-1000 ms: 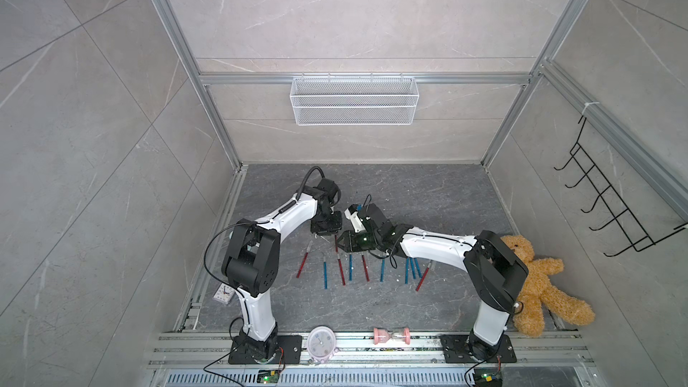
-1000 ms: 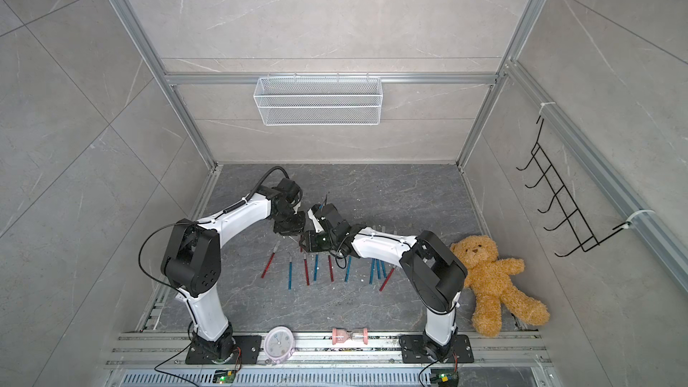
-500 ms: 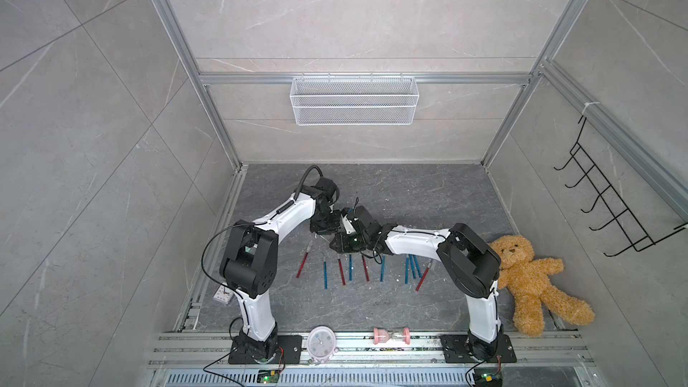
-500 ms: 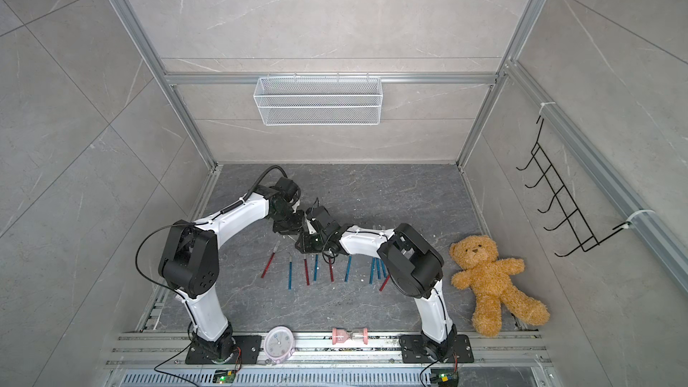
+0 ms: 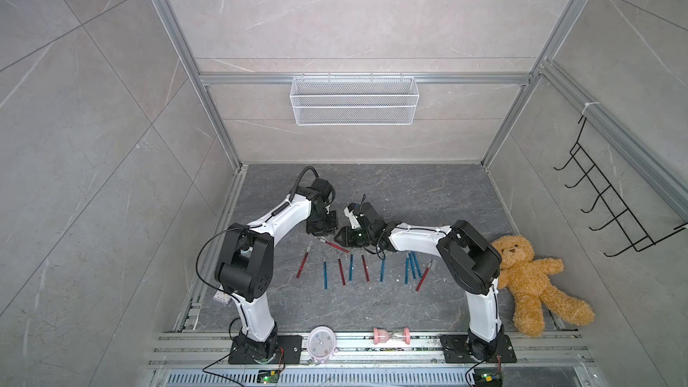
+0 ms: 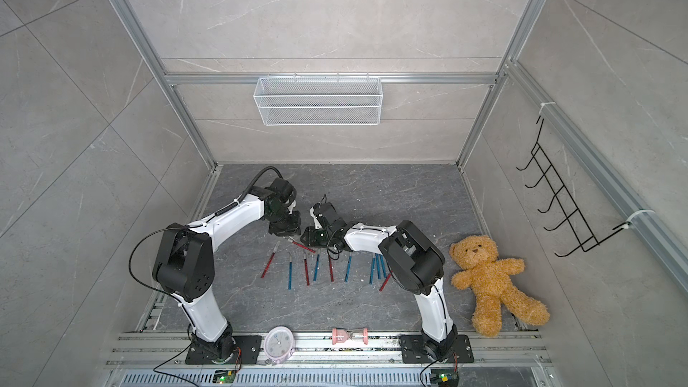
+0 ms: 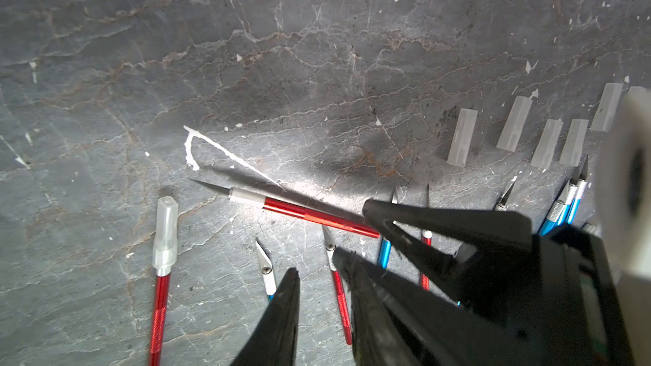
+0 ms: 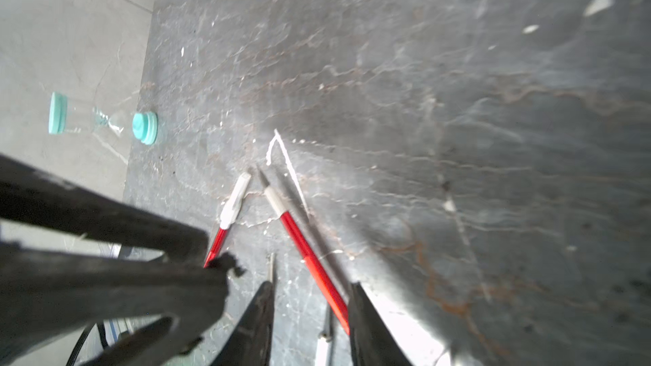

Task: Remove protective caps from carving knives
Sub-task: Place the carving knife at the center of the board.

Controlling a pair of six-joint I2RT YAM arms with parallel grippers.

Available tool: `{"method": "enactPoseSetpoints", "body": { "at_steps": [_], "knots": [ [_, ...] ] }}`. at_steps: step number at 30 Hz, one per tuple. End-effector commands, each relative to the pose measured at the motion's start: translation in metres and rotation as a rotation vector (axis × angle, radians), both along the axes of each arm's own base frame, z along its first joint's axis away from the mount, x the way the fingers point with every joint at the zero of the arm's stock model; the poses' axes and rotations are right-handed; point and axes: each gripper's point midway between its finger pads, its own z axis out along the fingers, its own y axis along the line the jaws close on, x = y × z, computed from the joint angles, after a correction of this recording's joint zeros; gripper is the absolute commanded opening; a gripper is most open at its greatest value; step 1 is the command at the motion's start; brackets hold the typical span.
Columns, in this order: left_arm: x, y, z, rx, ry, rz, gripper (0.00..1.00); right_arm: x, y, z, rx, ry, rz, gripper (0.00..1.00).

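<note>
Right pincer (image 8: 310, 285): black fingers partly spread, with a gap wider than a knife handle. The bare-bladed red metal carving knife (image 7: 303, 211) runs into that gap with its handle against one finger. I cannot tell whether it is truly pinched.
Red knife's place: it lies slantwise over the dark veined stone floor (image 7: 317, 47) and casts its own shadow. The blade points past the bent white mark on the floor.
Left pincer (image 7: 315, 265): narrowly spread, nothing between its tips, close beside the right pincer.
Loose caps (image 7: 461, 137): translucent grey plastic sleeves in a row on the floor, beyond the blade tips.
Capped knife (image 7: 160, 297): red handle, at the row's end, with its sleeve (image 7: 165, 230) on.
Other knives (image 5: 351, 266): red and blue handles lying side by side, and the blades that show in the left wrist view are bare.
</note>
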Motion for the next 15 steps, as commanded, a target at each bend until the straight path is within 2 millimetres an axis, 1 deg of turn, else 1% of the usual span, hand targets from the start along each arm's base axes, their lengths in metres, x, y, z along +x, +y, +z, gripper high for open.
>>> {"method": "enactPoseSetpoints", "body": {
  "at_steps": [1, 5, 7, 12, 14, 15],
  "knots": [
    [-0.007, 0.003, 0.014, -0.025, -0.008, -0.015, 0.28, 0.001, -0.002, 0.0, 0.02, 0.005, -0.019, 0.37],
    [-0.006, 0.006, 0.014, -0.019, -0.009, -0.007, 0.28, 0.004, -0.006, 0.008, 0.029, -0.007, -0.025, 0.36],
    [-0.005, 0.011, 0.014, -0.008, -0.013, 0.003, 0.28, 0.004, -0.007, 0.013, 0.035, -0.014, -0.026, 0.37],
    [-0.009, 0.035, 0.017, 0.021, -0.02, 0.05, 0.32, 0.006, -0.014, 0.032, 0.037, -0.045, -0.029, 0.37],
    [-0.013, 0.046, 0.016, 0.032, -0.015, 0.075, 0.37, 0.007, -0.019, 0.041, 0.043, -0.057, -0.034, 0.37],
    [-0.016, 0.053, 0.015, 0.042, -0.011, 0.09, 0.41, 0.008, -0.021, 0.047, 0.046, -0.064, -0.036, 0.37]
  ]
}}
